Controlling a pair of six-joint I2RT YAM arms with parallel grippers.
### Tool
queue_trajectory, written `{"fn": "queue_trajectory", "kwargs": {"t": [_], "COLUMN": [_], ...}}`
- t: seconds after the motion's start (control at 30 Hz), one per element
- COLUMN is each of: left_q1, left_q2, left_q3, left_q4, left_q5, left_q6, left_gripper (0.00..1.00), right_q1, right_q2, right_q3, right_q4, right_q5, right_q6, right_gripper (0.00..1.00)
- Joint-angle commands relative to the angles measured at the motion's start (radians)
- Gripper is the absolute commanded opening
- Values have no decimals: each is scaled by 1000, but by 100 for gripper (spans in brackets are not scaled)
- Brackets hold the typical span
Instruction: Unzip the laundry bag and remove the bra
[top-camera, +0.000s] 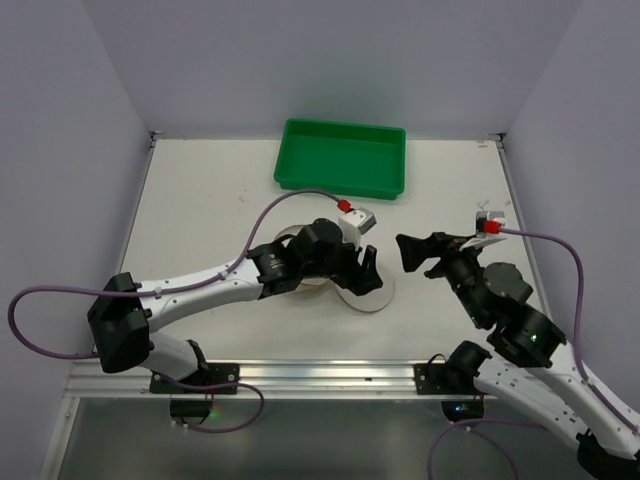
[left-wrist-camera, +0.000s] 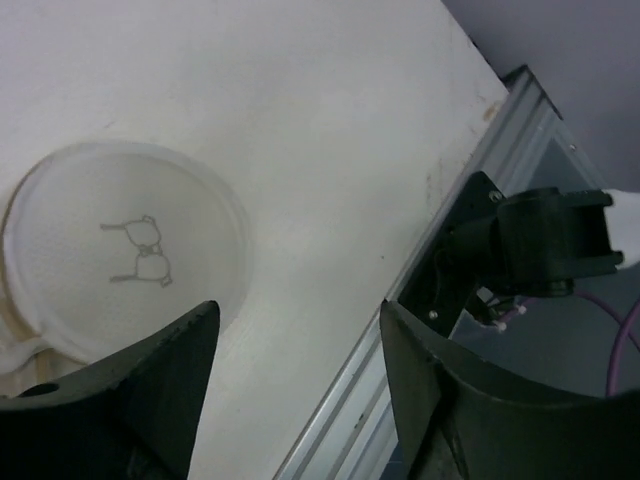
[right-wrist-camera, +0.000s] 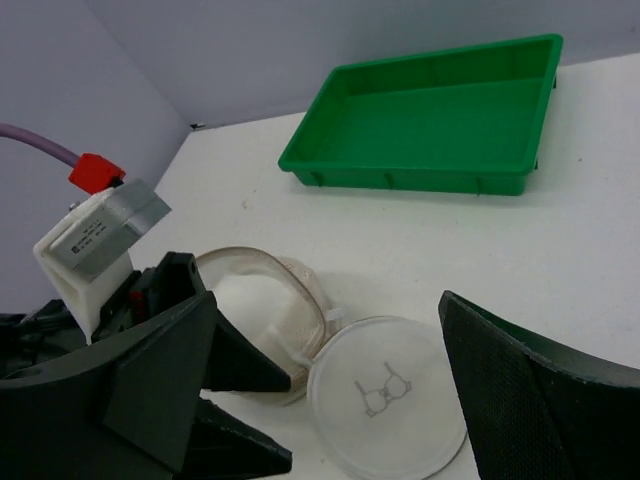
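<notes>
The laundry bag (right-wrist-camera: 300, 300) lies unzipped, its round lid (right-wrist-camera: 388, 395) with a small bra drawing folded out flat on the table. In the open half, white fabric (right-wrist-camera: 240, 295) shows, apparently the bra. In the top view the bag (top-camera: 300, 285) is mostly hidden under the left arm and only the lid (top-camera: 372, 297) and parts of the open half show. My left gripper (top-camera: 364, 268) hovers over the bag, open and empty; in its wrist view (left-wrist-camera: 300, 330) the lid (left-wrist-camera: 120, 250) lies at the left. My right gripper (top-camera: 404, 254) is open and empty just right of the bag, and in its wrist view (right-wrist-camera: 328, 298) its fingers frame the bag.
A green rectangular tray (top-camera: 340, 158) stands at the back middle of the table, and it also shows in the right wrist view (right-wrist-camera: 430, 130). The metal rail at the table's near edge (left-wrist-camera: 400, 330) and the right arm's base (left-wrist-camera: 530, 240) show in the left wrist view.
</notes>
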Motion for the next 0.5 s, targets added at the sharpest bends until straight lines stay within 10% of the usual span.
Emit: {"fn": "queue_trajectory", "kwargs": {"t": [0.0, 0.47], "left_q1": [24, 419], "left_q2": [-64, -210], "left_q3": [98, -15], "left_q4": [-53, -365], "left_q5": [-266, -421], "left_q6": [31, 88], "left_gripper": [71, 70], "right_q1": [1, 39], "right_q2": [31, 673], "right_q3": [-17, 216], "right_q4": [43, 129], "right_q5": [-30, -468], "right_q6": [-23, -88], "right_gripper": [94, 96]}}
